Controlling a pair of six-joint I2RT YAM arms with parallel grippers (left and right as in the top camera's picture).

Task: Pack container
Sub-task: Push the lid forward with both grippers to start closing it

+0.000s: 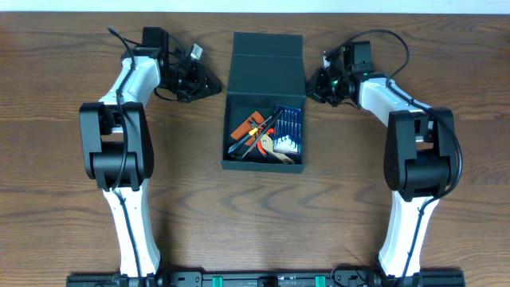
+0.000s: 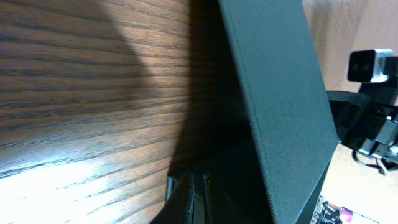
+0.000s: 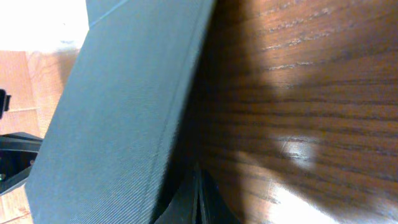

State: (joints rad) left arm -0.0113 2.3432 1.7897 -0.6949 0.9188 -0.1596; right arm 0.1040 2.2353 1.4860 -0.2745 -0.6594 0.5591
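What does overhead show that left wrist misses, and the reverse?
Only overhead: most of the tools laid in the open container, and how the left gripper and right gripper sit either side of its lid. Only left wrist: the lid's surface close up, the left gripper's shut fingers beside it. Both: lid, wooden table, part of the right arm.

Probably a robotics lab bench: two white-and-black arms (image 1: 117, 143) rising from a black rail (image 1: 263, 279) at a wood-grain table (image 1: 48, 199).
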